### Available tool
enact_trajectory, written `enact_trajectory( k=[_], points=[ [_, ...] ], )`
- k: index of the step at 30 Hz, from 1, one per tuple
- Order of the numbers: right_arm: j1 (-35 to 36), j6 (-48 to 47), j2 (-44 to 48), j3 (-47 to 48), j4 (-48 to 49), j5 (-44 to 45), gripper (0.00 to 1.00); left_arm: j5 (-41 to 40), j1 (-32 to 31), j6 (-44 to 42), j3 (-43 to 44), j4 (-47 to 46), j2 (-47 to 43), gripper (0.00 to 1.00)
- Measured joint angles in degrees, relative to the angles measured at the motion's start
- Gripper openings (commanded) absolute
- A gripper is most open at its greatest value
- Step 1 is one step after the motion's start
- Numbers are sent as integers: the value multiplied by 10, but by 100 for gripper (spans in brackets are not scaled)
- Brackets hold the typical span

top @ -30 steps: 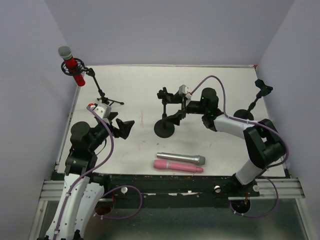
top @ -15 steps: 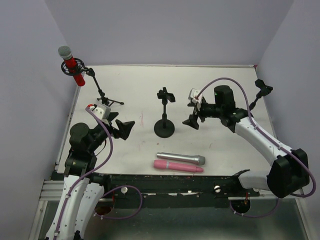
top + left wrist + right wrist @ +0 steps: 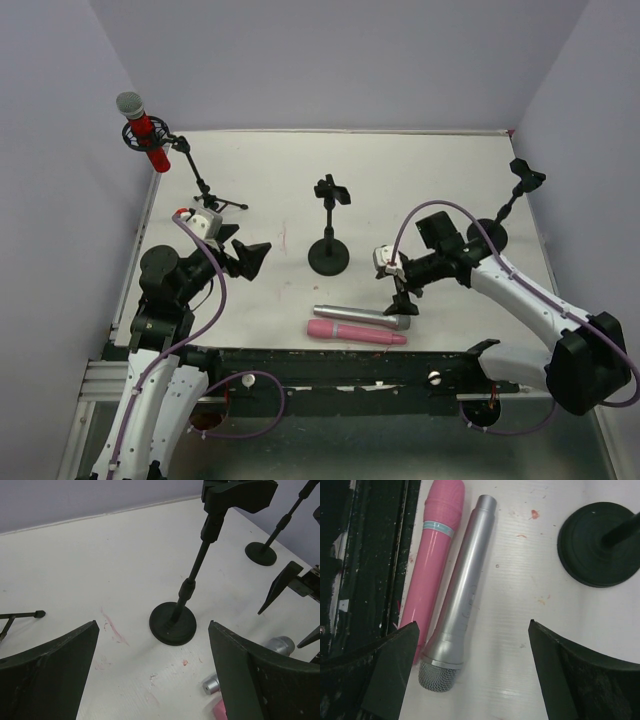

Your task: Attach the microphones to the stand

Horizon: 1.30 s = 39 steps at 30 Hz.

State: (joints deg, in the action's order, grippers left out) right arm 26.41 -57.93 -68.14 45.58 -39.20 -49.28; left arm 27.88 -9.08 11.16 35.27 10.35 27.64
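1. Right gripper [image 3: 403,300]: jaws spread wide and holding nothing. It hangs fingers-down over the near part of the table [image 3: 420,170], above the head end of the silver-grey microphone [image 3: 360,317].
2. Right wrist view: the right gripper [image 3: 472,625] straddles the silver-grey microphone [image 3: 462,590], whose mesh head lies closer to the finger on the left of that view. Neither finger touches it. The fingertips do not reach the table surface.
3. Left gripper [image 3: 248,258]: jaws fully apart and holding nothing. It is poised over the near-left part of the table, pointing toward the centre stand [image 3: 329,255].
4. Left wrist view: the left gripper [image 3: 152,625] frames the round base of the centre stand [image 3: 173,625], which stands well ahead of the fingers.
5. Silver-grey microphone: lying flat near the table's near edge, head toward the right.
6. Pink microphone [image 3: 355,333]: lying flat alongside the silver-grey one, on its near-edge side and parallel to it. The right wrist view shows the pink microphone [image 3: 432,565] just beside it; contact cannot be confirmed.
7. Red microphone [image 3: 148,135]: seated in the clip of the tripod stand [image 3: 205,188] at the far-left corner, tilted, silver head uppermost.
8. Right stand [image 3: 505,210]: at the right edge of the table, behind the right arm.
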Motion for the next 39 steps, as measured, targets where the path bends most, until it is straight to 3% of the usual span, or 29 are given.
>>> enact_trajectory(
  k=[11,39],
  points=[
    [63,10,-15,-37,7,54,90,11,0,0,-2,-1,3,99],
    [108,89,-65,-70,117,193,80,14,0,3,-2,-4,5,99]
  ],
)
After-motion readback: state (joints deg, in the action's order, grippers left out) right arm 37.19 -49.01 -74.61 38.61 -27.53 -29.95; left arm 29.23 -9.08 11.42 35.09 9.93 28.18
